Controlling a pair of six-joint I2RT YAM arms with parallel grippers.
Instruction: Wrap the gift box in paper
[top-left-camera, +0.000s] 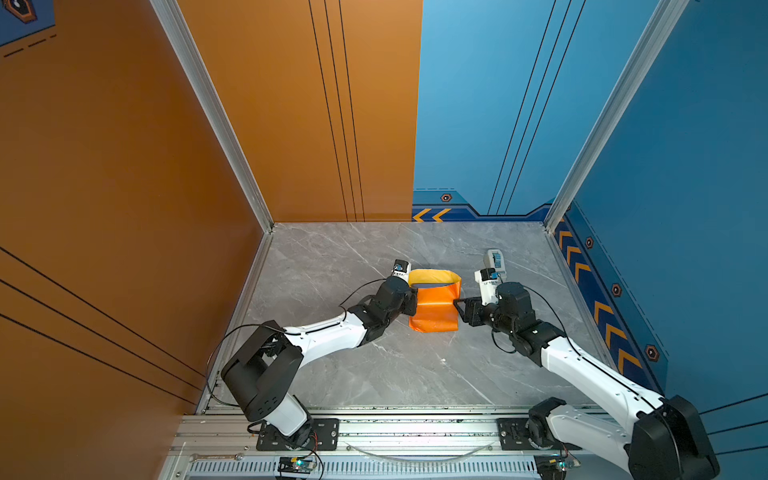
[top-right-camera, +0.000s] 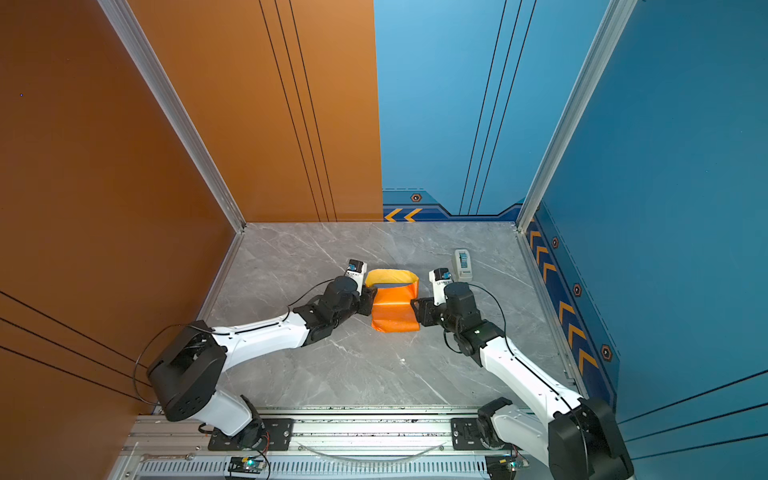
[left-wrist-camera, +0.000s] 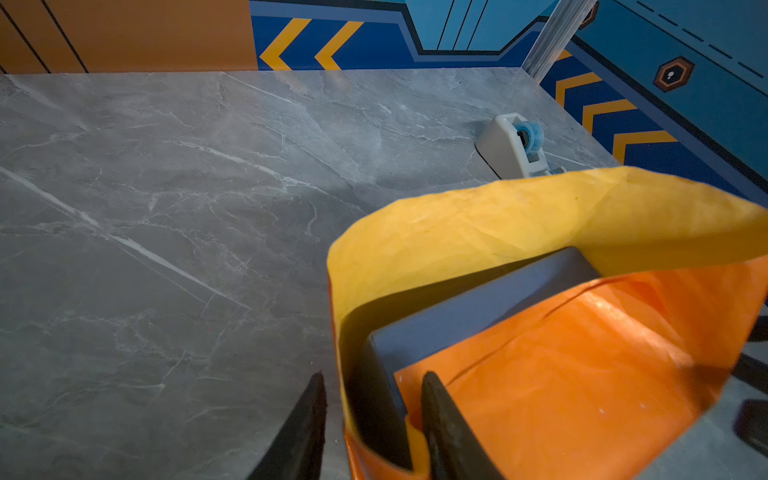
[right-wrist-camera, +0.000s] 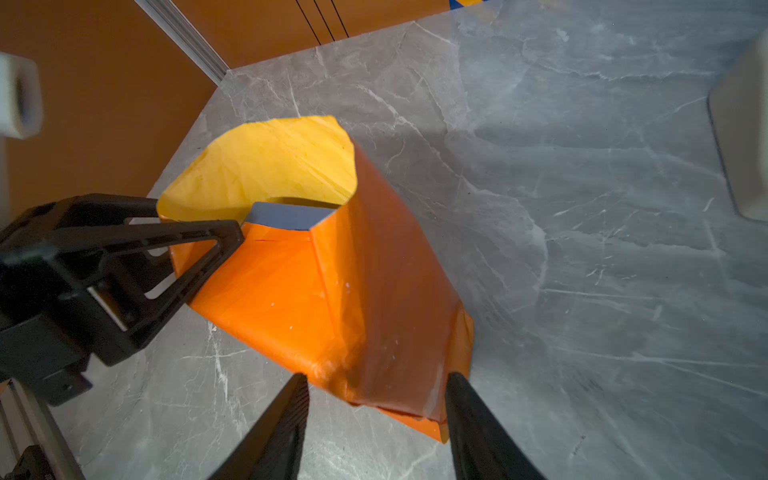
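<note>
The paper (top-left-camera: 434, 309) (top-right-camera: 395, 311) is folded around the gift box, orange face out. At its far end it stands open as a loop that shows its yellow face (left-wrist-camera: 478, 224). Only a navy strip of the gift box (top-left-camera: 432, 286) (left-wrist-camera: 478, 316) (right-wrist-camera: 291, 217) shows inside that loop. My left gripper (top-left-camera: 413, 301) (left-wrist-camera: 374, 378) is open at the bundle's left side. It straddles the paper's left fold, with one finger (left-wrist-camera: 436, 407) on the orange flap over the box. My right gripper (top-left-camera: 457, 305) (right-wrist-camera: 377, 376) is open around the bundle's near right corner.
A white-grey tape dispenser (top-left-camera: 495, 261) (top-right-camera: 462, 264) (left-wrist-camera: 515, 145) stands on the grey marble table (top-left-camera: 374, 374), just behind my right wrist. Orange and blue walls close in the back and both sides. A metal rail runs along the front.
</note>
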